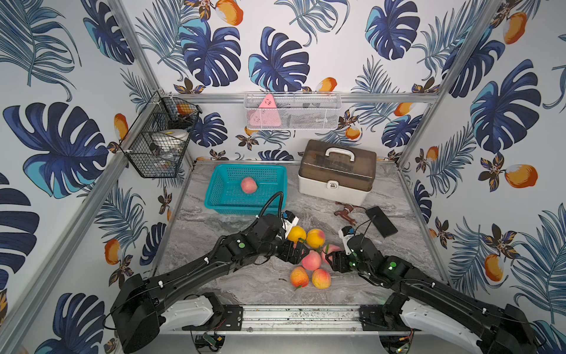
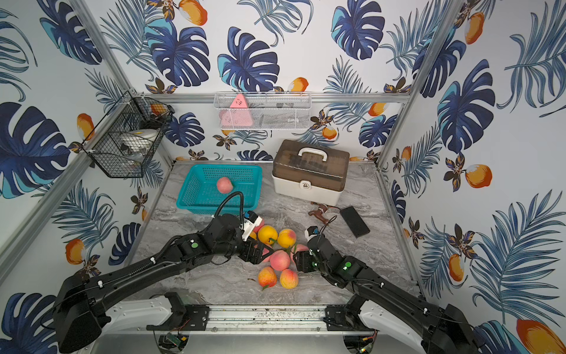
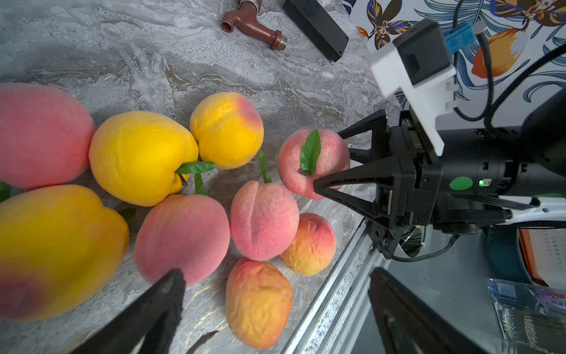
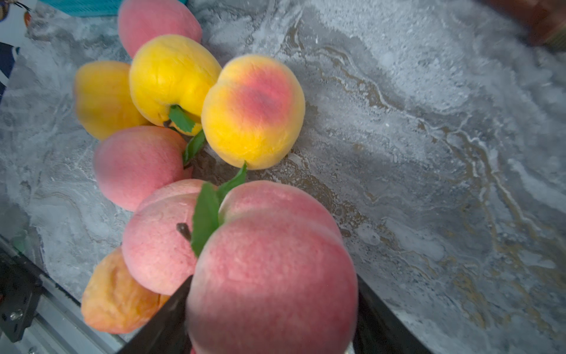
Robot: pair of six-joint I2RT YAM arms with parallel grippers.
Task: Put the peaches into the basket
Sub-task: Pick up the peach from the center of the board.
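Right gripper point(image 3: 327, 159) was closed on a round pink fuzzy-skinned peach with a green leaf point(image 4: 269, 275): one black finger on each flank, fruit filling the gap in the right wrist view. Couldn't tell whether it was off the grey marbled tabletop point(image 1: 211, 245) yet. It sat at the right edge of the loose cluster of pink, yellow and orange peaches point(image 1: 311, 260) near the table's front, neighbours touching or just beside it. Left gripper point(image 1: 295, 252) was on the cluster's opposite side, jaws spread wide, nothing between them. Teal-blue rectangular plastic basket with lattice sides point(image 1: 216, 187) stood at the far left of the table, well apart from the cluster, one pink peach point(image 1: 248, 185) already inside. So from the right gripper the basket lay away and to the left, with the left arm's wrist between. Left arm was nearer. Basket's long axis ran across the table. My read: lift clear first, then carry over the left arm, otherwise collision risk.
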